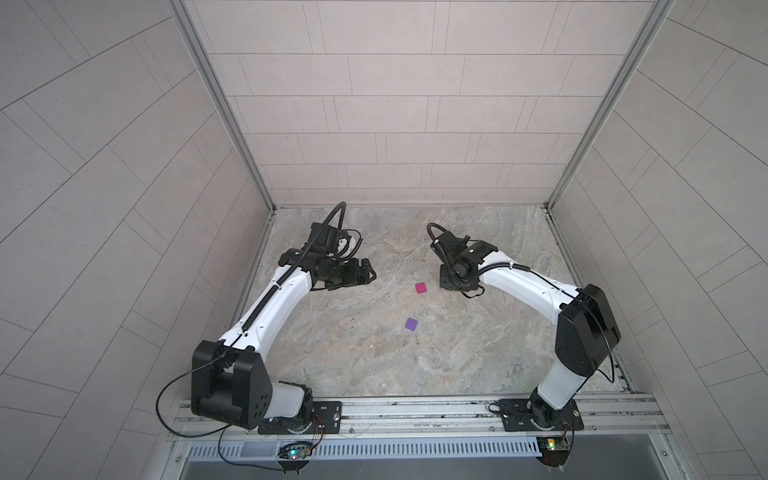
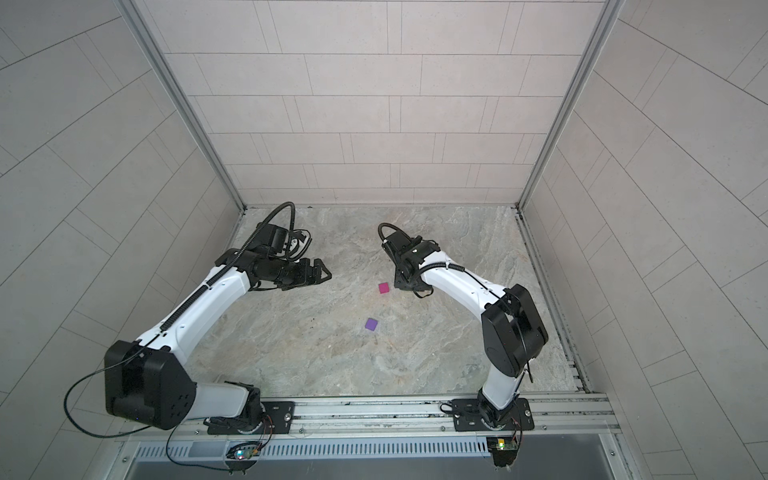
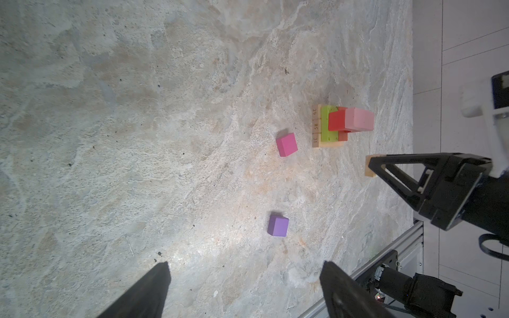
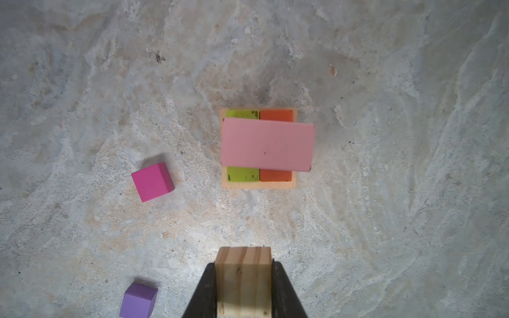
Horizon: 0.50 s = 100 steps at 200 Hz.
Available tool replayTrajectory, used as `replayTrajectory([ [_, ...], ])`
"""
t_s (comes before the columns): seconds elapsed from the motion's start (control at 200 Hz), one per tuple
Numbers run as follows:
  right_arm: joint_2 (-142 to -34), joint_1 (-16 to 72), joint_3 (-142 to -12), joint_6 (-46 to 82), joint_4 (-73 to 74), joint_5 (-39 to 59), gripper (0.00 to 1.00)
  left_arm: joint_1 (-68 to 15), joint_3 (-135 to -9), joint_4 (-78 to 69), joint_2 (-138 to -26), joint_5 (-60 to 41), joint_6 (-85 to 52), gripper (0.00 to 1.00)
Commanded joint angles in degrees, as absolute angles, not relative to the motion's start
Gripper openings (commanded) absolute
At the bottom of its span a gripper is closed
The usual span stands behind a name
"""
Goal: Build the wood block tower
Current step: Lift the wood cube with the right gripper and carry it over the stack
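Note:
The wood block tower (image 4: 267, 146) stands partly built: a tan base (image 4: 259, 185), lime green (image 4: 242, 174) and orange (image 4: 275, 175) blocks, and a pink rectangle on top. The left wrist view also shows its red arch (image 3: 336, 121) under the pink block. My right gripper (image 4: 243, 268) is shut on a plain tan block (image 4: 243, 275), held above the table just beside the tower; in both top views that arm hides the tower. A magenta cube (image 1: 421, 288) and a purple cube (image 1: 411, 324) lie loose on the table. My left gripper (image 1: 371, 271) hangs open and empty, left of the cubes.
The marble-patterned tabletop (image 1: 353, 353) is boxed in by tiled walls on three sides. An aluminium rail (image 1: 415, 409) carrying both arm bases runs along the front edge.

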<state>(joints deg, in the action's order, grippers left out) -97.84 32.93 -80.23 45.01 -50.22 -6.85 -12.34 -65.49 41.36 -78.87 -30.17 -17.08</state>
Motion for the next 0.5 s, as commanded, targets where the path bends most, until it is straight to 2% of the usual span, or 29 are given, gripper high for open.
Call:
replayTrajectory([
  [0.0,-96.8,31.1,-82.2,43.3,-53.5,-6.0,0.20,-12.0,-65.0,42.0,-78.4,-29.7,-16.9,0.92],
  [0.495,-103.0,27.5,-89.5,41.3,-55.3,-4.0,0.20,-12.1,-64.9,41.7,-77.8,-29.8,-16.9,0.92],
])
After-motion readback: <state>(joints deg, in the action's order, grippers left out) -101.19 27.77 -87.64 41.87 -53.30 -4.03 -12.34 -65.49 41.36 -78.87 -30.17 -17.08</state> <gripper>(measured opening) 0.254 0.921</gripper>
